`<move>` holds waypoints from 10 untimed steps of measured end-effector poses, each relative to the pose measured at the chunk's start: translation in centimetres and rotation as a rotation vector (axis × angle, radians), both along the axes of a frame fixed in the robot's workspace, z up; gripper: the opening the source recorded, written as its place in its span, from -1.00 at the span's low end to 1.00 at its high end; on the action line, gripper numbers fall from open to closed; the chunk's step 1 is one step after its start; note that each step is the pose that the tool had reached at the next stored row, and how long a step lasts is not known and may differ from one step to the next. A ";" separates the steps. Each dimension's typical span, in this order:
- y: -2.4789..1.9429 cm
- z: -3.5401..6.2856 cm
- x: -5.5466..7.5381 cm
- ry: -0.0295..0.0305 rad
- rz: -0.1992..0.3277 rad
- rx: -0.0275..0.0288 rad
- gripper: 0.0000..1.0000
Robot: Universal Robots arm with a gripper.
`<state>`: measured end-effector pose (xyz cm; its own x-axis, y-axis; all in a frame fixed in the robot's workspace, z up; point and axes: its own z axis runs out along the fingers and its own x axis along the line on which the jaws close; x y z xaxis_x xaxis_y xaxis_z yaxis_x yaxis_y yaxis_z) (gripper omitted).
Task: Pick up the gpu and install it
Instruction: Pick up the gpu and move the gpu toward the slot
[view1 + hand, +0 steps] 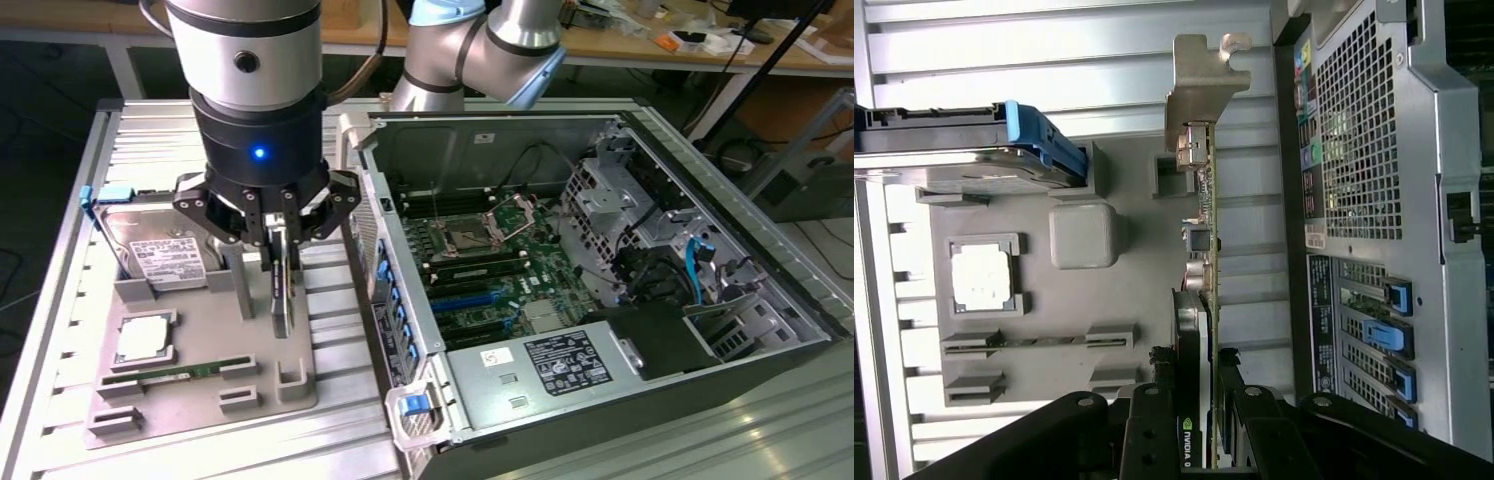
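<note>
Exterior view, left to right. The grey fixture tray [214, 335] on the ribbed counter [54, 330] holds each part in its own cradle, apparently so the hand can reach every part separately. The hard drive [167, 255] lies at nine o'clock of the hand [278, 240], with the processor [144, 340] and memory stick [180, 372] at seven o'clock.

The gpu [283, 300] stands on edge over the tray, at six o'clock beneath the hand, which pinches its upper edge. Whether the gpu is clear of its cradle cannot be told. The wrist points straight down.

The open computer case [587, 250] sits at three o'clock.
</note>
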<state>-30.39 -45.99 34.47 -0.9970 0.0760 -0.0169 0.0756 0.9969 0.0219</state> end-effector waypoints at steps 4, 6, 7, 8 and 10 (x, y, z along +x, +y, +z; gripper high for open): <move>0.00 0.13 0.0 -0.0001 0.000 0.0000 -0.46; 0.00 0.21 0.0 0.0000 0.000 0.0000 -0.46; 0.00 0.24 0.0 -0.0001 0.000 0.0000 -0.46; 0.00 0.27 0.0 -0.0001 0.000 0.0001 -0.46; 0.00 0.33 0.0 0.0000 0.000 0.0000 -0.46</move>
<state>-30.39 -45.98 34.80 -0.9970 0.0760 -0.0169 0.0756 0.9969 0.0219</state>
